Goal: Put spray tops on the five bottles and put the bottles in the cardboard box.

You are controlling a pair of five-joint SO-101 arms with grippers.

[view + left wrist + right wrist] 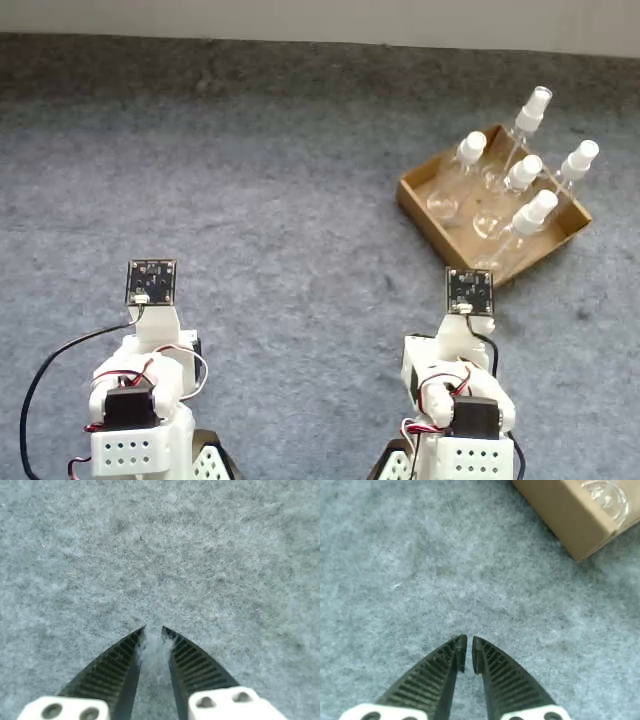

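The grey felt bench (250,180) carries the cardboard box (418,198) at two o'clock. All five bottles (447,192) stand inside it, each wearing a spray top (535,102). The left tool (153,630) and the right tool (469,645) are closed and empty near six o'clock, so the task looks finished.

White shells and black servo blocks are recorded on the left arm (140,405) and right arm (457,395), with red, white and black cables. Black ribbed jaws on white holed mounts are noted at the left gripper (153,632) and right gripper (468,647).
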